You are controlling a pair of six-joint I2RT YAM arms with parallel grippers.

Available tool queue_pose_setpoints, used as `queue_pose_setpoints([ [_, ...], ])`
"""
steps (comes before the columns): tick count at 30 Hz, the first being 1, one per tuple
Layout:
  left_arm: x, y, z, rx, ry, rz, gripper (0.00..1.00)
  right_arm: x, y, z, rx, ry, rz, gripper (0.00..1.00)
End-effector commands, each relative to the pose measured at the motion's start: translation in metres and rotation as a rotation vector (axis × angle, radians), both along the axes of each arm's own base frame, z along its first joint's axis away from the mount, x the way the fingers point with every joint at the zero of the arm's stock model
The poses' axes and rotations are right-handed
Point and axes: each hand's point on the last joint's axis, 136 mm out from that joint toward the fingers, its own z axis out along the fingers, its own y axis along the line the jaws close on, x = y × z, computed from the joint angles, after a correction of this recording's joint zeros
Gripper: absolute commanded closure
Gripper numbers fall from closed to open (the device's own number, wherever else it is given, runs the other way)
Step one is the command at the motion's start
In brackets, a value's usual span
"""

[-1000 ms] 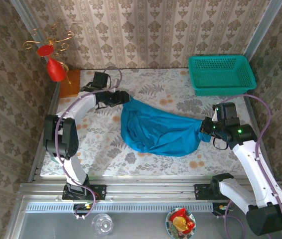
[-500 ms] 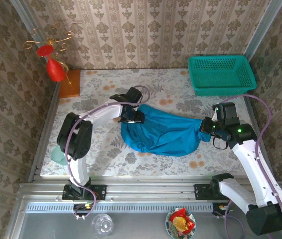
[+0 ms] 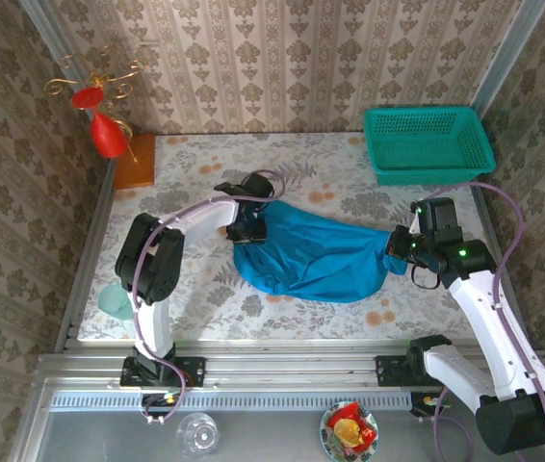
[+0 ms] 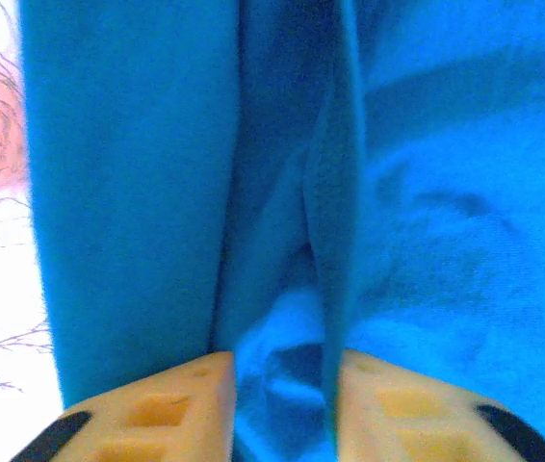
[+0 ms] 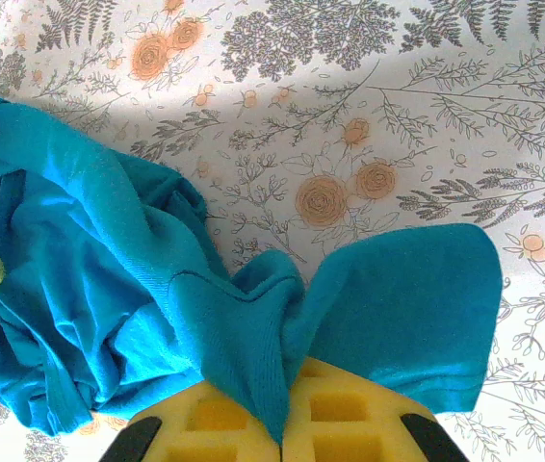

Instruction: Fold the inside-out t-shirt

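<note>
Seen from above, the flowered table carried the inside-out t-shirt, bunched mid-table between the two arms. The wrist views showed the grips up close. The right gripper pinched a gathered corner tight, and the left gripper was closing on a raised fold between its pads.

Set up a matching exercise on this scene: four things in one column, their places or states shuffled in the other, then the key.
Things
1. t-shirt
2. basket
3. left gripper
4. right gripper

Places or states
A. far right corner of the table
B. clamped on the t-shirt's right end
C. bunched mid-table
D. at the t-shirt's left end, a fold between its fingers

Pairs: 1-C, 2-A, 3-D, 4-B
</note>
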Motion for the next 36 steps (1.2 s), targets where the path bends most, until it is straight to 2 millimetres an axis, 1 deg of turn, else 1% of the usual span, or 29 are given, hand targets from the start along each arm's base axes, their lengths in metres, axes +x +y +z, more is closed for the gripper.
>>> queue_pose_setpoints([
  [1, 0.001, 0.006, 0.009, -0.010, -0.007, 0.021, 0.75, 0.001, -0.003, 0.006, -0.005, -0.016, -0.011, 1.00],
  [2, 0.002, 0.002, 0.008, -0.032, -0.004, 0.022, 0.75, 0.001, -0.004, 0.006, -0.008, -0.016, -0.012, 1.00],
  [7, 0.005, -0.017, 0.006, -0.159, 0.003, 0.032, 0.63, -0.001, -0.004, 0.006, -0.014, -0.014, -0.013, 1.00],
  [9, 0.005, -0.019, 0.003, -0.175, 0.016, 0.039, 0.63, -0.001, -0.004, 0.006, -0.014, -0.013, -0.012, 1.00],
  [11, 0.005, -0.017, -0.004, -0.168, 0.036, 0.044, 0.64, -0.001, -0.004, 0.006, -0.013, -0.015, -0.012, 1.00],
  [13, 0.004, -0.015, -0.010, -0.157, 0.049, 0.049, 0.67, 0.000, -0.004, 0.006, -0.013, -0.017, -0.012, 1.00],
  [16, 0.004, -0.012, -0.013, -0.157, 0.054, 0.052, 0.77, -0.001, -0.005, 0.005, -0.020, -0.013, -0.014, 1.00],
  [19, 0.006, -0.011, -0.008, -0.164, 0.037, 0.052, 0.88, -0.001, -0.007, 0.003, -0.030, -0.005, -0.013, 1.00],
  [20, 0.008, -0.011, -0.005, -0.167, 0.027, 0.051, 0.95, -0.001, -0.007, 0.003, -0.031, -0.003, -0.013, 1.00],
  [21, 0.010, -0.010, -0.001, -0.173, 0.014, 0.048, 1.00, 0.000, -0.007, 0.003, -0.031, -0.004, -0.012, 1.00],
  [22, 0.014, -0.010, 0.007, -0.184, -0.009, 0.042, 1.00, 0.000, -0.007, 0.004, -0.033, -0.005, -0.011, 1.00],
  [24, 0.023, -0.010, 0.030, -0.237, -0.069, 0.020, 1.00, 0.000, -0.008, 0.007, -0.040, -0.010, -0.013, 1.00],
  [27, 0.041, -0.008, 0.092, -0.366, -0.203, 0.009, 1.00, 0.001, -0.008, 0.013, -0.049, -0.018, -0.006, 1.00],
  [29, 0.050, -0.007, 0.151, -0.477, -0.320, -0.017, 1.00, 0.003, -0.008, 0.016, -0.052, -0.020, -0.001, 1.00],
  [30, 0.058, -0.001, 0.181, -0.555, -0.386, -0.028, 1.00, 0.004, -0.008, 0.018, -0.054, -0.022, 0.001, 1.00],
  [31, 0.061, 0.000, 0.219, -0.662, -0.463, -0.052, 1.00, 0.005, -0.008, 0.020, -0.058, -0.027, 0.002, 1.00],
  [32, 0.063, 0.006, 0.252, -0.747, -0.528, -0.058, 1.00, 0.007, -0.009, 0.024, -0.064, -0.035, 0.001, 1.00],
  [34, 0.064, 0.019, 0.311, -0.858, -0.642, -0.086, 1.00, 0.011, -0.011, 0.033, -0.079, -0.058, -0.002, 1.00],
  [36, 0.059, 0.029, 0.364, -0.930, -0.729, -0.141, 1.00, 0.017, -0.013, 0.048, -0.092, -0.092, -0.004, 1.00],
])
